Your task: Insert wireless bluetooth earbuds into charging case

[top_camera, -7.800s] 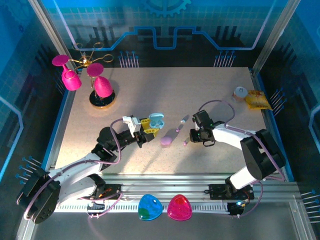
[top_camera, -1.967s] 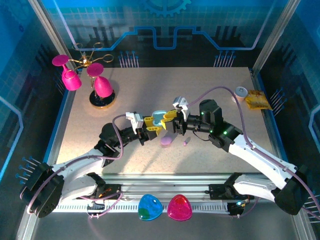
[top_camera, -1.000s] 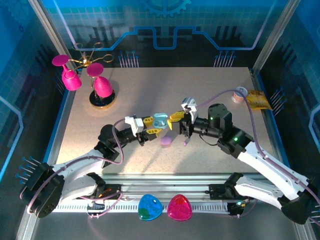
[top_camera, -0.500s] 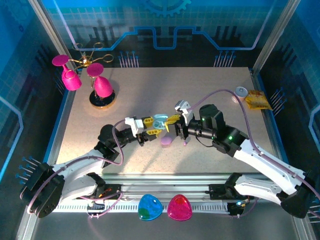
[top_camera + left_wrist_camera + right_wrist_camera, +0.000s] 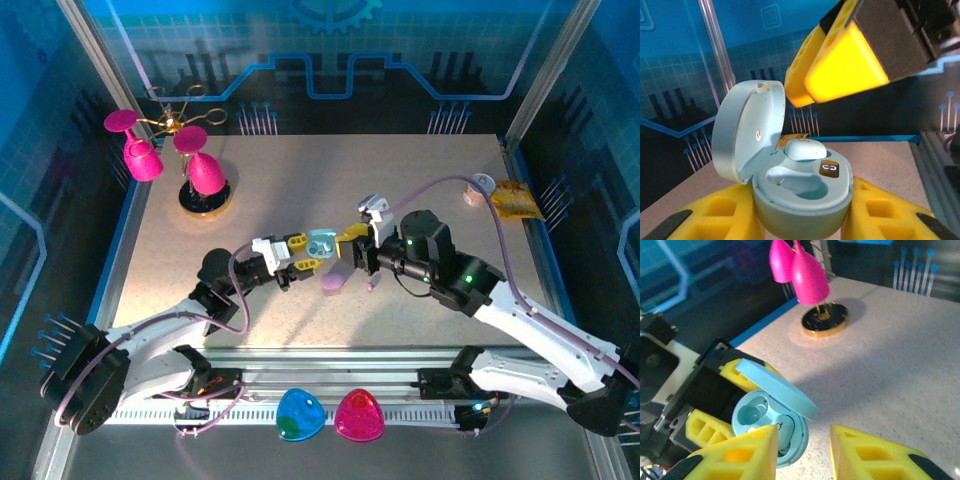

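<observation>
Inside a blue-lit enclosure framed in aluminium, a speckled beige table (image 5: 400, 170) carries two robot arms meeting near its middle. The left gripper (image 5: 310, 253) clamps its ribbed yellow fingers (image 5: 715, 220) on either side of a rounded, pale blue charging case (image 5: 800, 202), holding it upright well above the tabletop. The smooth domed lid (image 5: 747, 130) of the case stands hinged open to the left in the left wrist view. One glossy blue-white earbud (image 5: 805, 149) sits in the far well of the case, beside a small lit amber display (image 5: 830, 169). The nearer well (image 5: 790, 182) is a bare, scooped hollow.

The right gripper (image 5: 804, 437) hangs close over the open case, its blocky yellow jaws spread with nothing between them. From the left wrist camera one of its fingers looms as a bright yellow block above the lid.

On the table just in front of the two grippers lies a light purple pebble-shaped case (image 5: 333, 281), and near it a tiny purple piece (image 5: 371, 286) too small to identify. Toward the far left corner, glossy pink goblets (image 5: 810, 275) hang upside down from a thin gold stand on a round dark base (image 5: 825, 320). A crinkled yellow packet (image 5: 515, 200) lies at the far right edge.
</observation>
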